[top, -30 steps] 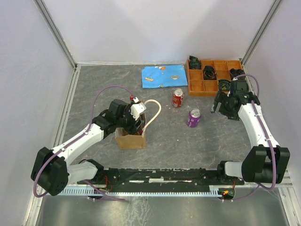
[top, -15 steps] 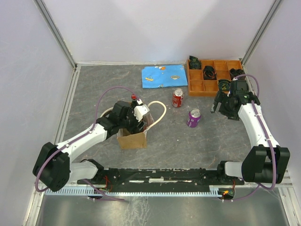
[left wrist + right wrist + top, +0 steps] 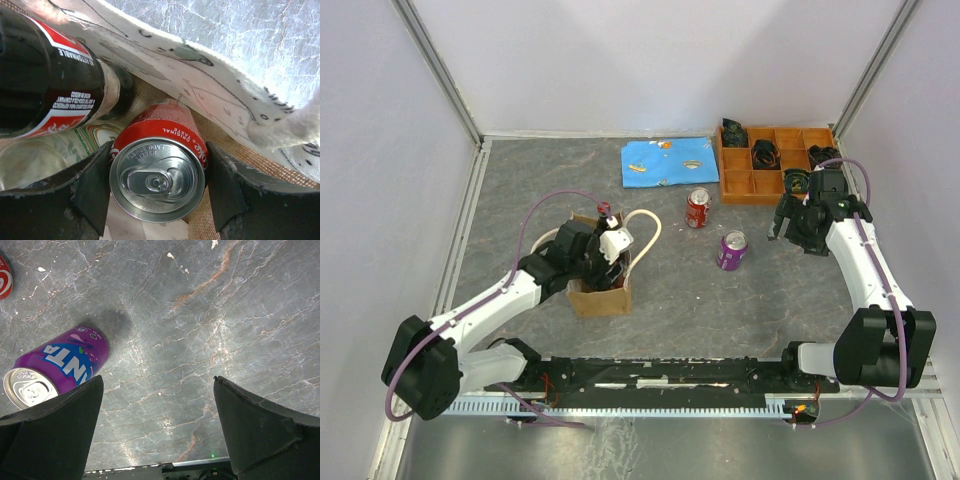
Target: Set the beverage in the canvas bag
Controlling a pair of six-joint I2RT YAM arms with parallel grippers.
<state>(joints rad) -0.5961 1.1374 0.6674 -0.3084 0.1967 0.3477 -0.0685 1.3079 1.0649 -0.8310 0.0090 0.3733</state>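
Observation:
The canvas bag (image 3: pixel 598 298) stands left of centre, its cream handle (image 3: pixel 647 232) looping to the right. My left gripper (image 3: pixel 608 252) reaches into its mouth. In the left wrist view the jaws press both sides of a red cola can (image 3: pixel 157 172), my left gripper (image 3: pixel 157 175) shut on it inside the bag's burlap wall (image 3: pixel 235 145). A dark cola bottle (image 3: pixel 50 80) lies beside the can in the bag. A second red can (image 3: pixel 698 208) and a purple can (image 3: pixel 732 250) stand on the table. My right gripper (image 3: pixel 790 222) hangs open to the right of the purple can (image 3: pixel 55 367), nothing between its fingers (image 3: pixel 156 380).
A blue cloth (image 3: pixel 668 162) lies at the back centre. An orange compartment tray (image 3: pixel 732 185) with small dark items sits at the back right. White walls close in the grey table on three sides.
My left gripper has shifted a little with the red can at the bag's mouth, and the cream handle has swung. The right arm has not moved.

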